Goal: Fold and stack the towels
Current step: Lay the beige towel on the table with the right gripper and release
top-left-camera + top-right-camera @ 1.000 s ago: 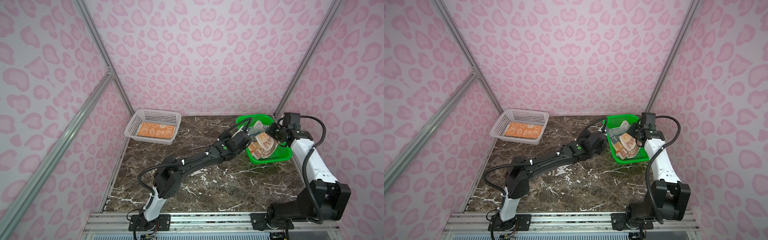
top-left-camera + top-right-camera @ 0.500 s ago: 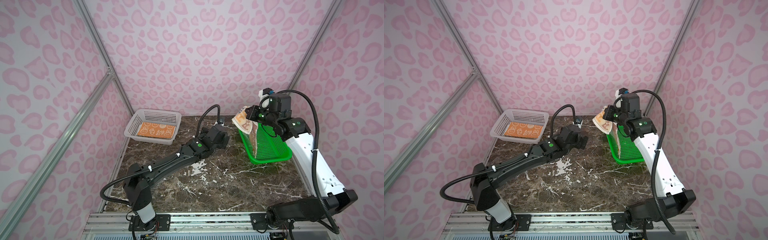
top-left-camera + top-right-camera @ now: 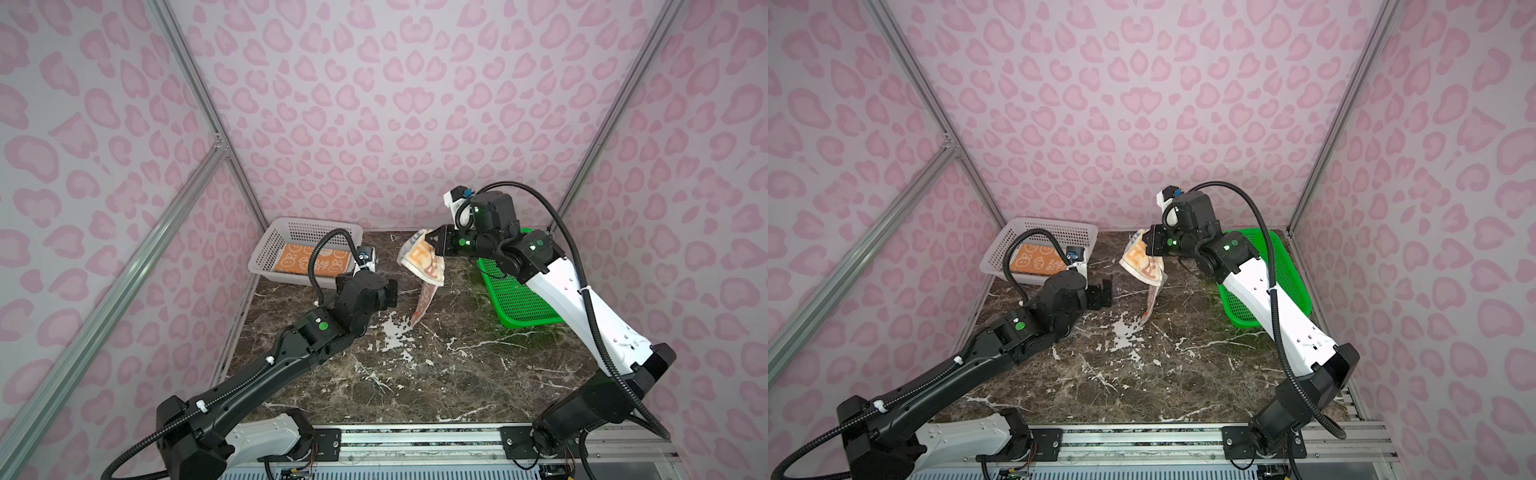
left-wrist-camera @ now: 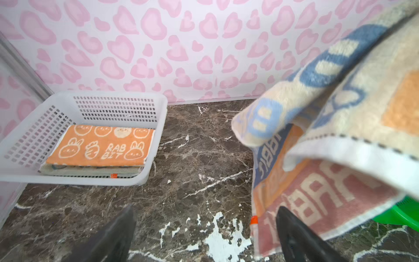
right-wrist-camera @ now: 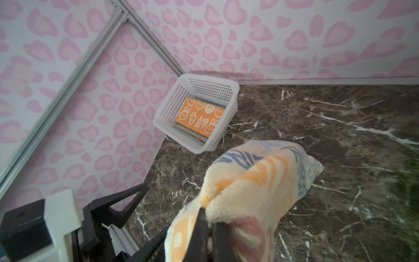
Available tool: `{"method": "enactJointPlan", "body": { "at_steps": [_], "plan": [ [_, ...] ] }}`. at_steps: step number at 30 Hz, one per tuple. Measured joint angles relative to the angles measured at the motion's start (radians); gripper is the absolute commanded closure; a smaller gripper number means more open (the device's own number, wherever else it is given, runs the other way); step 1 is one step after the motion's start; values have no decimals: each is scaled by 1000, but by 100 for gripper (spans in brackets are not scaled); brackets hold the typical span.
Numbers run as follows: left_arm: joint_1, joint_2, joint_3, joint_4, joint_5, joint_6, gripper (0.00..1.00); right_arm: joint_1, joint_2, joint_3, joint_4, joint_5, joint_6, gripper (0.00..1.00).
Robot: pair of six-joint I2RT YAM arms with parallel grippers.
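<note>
A cream towel (image 3: pixel 420 266) (image 3: pixel 1140 266) with orange, blue and pink block letters hangs bunched over the back middle of the table. My right gripper (image 3: pixel 432 246) (image 3: pixel 1149 246) (image 5: pixel 209 223) is shut on its upper fold. Its lower corner dangles close to the marble; I cannot tell whether it touches. My left gripper (image 3: pixel 392 292) (image 3: pixel 1104 291) (image 4: pixel 205 212) stands open and empty to the left of the towel (image 4: pixel 340 118). A folded orange bunny towel (image 3: pixel 309 264) (image 4: pixel 102 145) (image 5: pixel 199 115) lies on a folded cream one (image 4: pixel 90 170) in the white basket.
The white basket (image 3: pixel 266 257) (image 3: pixel 994 257) (image 4: pixel 113 96) sits in the back left corner. A green basket (image 3: pixel 519 299) (image 3: pixel 1289 270) stands at the back right, partly hidden by my right arm. The dark marble table (image 3: pixel 415 374) is walled in by pink patterned panels.
My right gripper has lifted the lettered towel out of the green basket and carried it left over the table. My left arm has drawn back from the green basket toward the left.
</note>
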Motion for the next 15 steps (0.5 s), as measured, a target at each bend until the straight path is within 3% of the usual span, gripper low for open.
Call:
{"method": "enactJointPlan", "body": {
  "at_steps": [6, 10, 15],
  "plan": [
    [2, -42, -41, -11, -3, -28, 2, 39, -20, -4, 7, -47, -1, 100],
    [2, -32, -48, -10, -7, -36, 2, -61, 21, -32, 38, -80, 23, 100],
    [4, 8, -54, -12, -4, -45, 2, -232, 228, 13, 43, -126, 42, 98]
  ]
}}
